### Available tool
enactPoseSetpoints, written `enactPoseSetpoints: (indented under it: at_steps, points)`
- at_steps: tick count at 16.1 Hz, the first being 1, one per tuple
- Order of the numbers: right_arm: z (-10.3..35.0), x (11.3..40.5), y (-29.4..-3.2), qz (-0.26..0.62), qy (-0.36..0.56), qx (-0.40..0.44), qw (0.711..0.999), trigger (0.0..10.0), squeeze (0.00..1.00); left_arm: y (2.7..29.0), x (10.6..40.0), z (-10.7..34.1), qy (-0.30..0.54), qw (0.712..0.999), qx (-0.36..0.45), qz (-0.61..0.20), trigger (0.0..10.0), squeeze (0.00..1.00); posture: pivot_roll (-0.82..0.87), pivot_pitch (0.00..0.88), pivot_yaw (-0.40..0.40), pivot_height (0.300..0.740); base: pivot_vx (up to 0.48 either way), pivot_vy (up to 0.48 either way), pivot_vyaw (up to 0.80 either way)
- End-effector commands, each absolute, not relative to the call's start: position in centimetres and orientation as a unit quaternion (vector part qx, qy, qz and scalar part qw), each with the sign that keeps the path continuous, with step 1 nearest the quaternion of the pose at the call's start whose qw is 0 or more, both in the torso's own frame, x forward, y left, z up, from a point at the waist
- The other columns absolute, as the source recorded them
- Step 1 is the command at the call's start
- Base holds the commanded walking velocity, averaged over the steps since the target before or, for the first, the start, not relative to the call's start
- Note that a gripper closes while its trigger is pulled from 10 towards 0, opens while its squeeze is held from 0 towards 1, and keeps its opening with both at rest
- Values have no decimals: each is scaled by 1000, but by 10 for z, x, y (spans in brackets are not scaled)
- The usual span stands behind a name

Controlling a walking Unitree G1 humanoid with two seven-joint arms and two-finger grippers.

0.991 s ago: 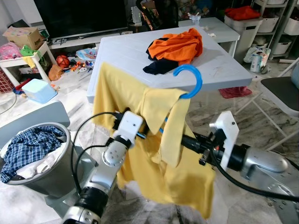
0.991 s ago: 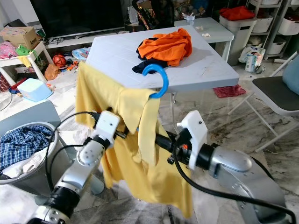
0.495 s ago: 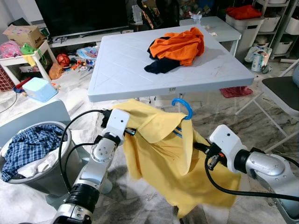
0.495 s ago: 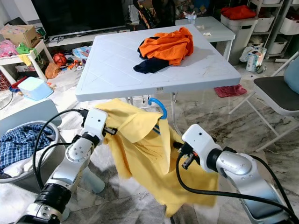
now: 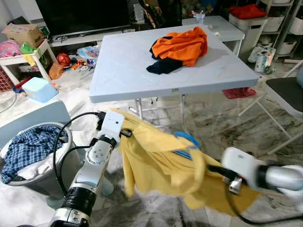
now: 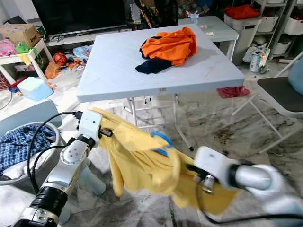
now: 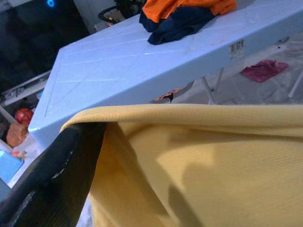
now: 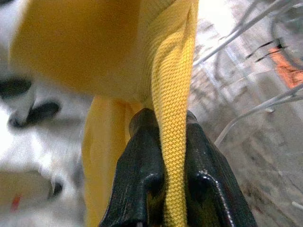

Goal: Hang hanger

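A yellow shirt (image 5: 161,163) hangs stretched between my two grippers, low in front of the white table (image 5: 118,61). A blue hanger (image 5: 187,140) sits inside it, its hook poking out near the collar. My left gripper (image 5: 124,134) is shut on the shirt's left shoulder; the left wrist view has a black finger (image 7: 52,175) against the yellow cloth (image 7: 213,165). My right gripper (image 5: 214,169), blurred by motion, holds the other side lower down. In the right wrist view its fingers (image 8: 142,156) pinch a fold of the yellow fabric (image 8: 171,118).
An orange garment (image 5: 182,43) over a dark one lies on the table's far right. A grey laundry basket (image 5: 60,142) with plaid cloth stands at my left. A folding chair (image 5: 286,92) is at the right. Toys and a blue box (image 5: 40,90) clutter the far left floor.
The shirt and hanger have dropped from above the table top to below its edge. My right arm swung down and to the right, pulling the cloth out sideways.
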State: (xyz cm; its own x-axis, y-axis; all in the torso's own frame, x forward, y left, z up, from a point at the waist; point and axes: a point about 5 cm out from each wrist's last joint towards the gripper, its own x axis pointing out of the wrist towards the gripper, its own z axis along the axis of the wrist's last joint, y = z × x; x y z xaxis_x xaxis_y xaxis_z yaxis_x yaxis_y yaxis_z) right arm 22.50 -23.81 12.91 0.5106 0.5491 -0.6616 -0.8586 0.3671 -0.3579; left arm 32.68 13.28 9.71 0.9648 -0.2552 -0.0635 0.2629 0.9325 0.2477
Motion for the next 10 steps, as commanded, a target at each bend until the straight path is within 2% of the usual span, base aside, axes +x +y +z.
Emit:
enactPoseSetpoints:
  at_steps: [1, 5, 7, 10]
  points:
    - [142, 221, -259, 450, 233, -362, 782, 10000, 0, 145, 332, 109, 0, 986, 122, -112, 10000, 0, -226, 0, 68, 740, 0, 0, 0]
    - [179, 209, -284, 501, 248, -341, 756, 10000, 0, 147, 334, 104, 31, 986, 96, -129, 10000, 0, -234, 0, 76, 740, 0, 0, 0]
    - [206, 205, -282, 535, 231, -323, 746, 10000, 0, 147, 333, 98, 48, 983, 99, -144, 10000, 0, -239, 0, 80, 740, 0, 0, 0]
    - [244, 196, -266, 603, 167, -278, 729, 10000, 0, 141, 327, 82, 99, 973, 95, -186, 10000, 0, -246, 0, 87, 740, 0, 0, 0]
